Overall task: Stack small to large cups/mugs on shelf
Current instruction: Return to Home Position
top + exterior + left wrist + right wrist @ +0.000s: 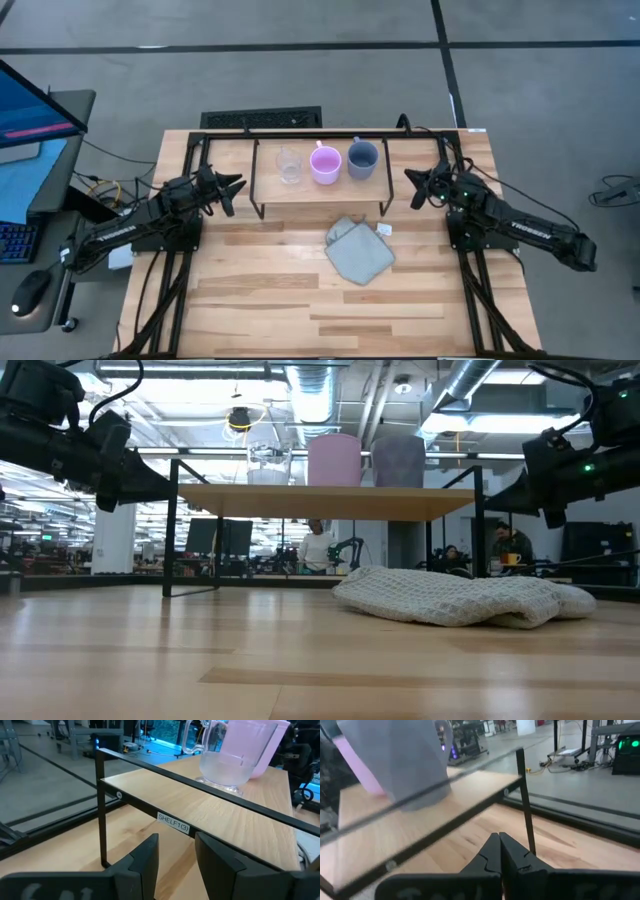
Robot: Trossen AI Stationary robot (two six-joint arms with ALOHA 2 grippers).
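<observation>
Three vessels stand in a row on the shelf [320, 190], a light board on black wire legs: the clear glass cup [289, 165] on the left, the pink-lilac mug [325, 163] in the middle, the blue-grey mug [362, 159] on the right. In the low view the glass cup [268, 464], pink mug [334, 459] and blue-grey mug [398, 460] rest by their bases on the board. My left gripper [175, 855] hovers open off the shelf's left end, touching nothing. My right gripper [499, 851] is shut off the shelf's right end.
A grey-green cloth [358, 250] lies crumpled on the slatted tabletop [260, 300] just near of the shelf's right half. A black frame [300, 132] runs along the table's far edge. Bare wood stretches across the near half of the table.
</observation>
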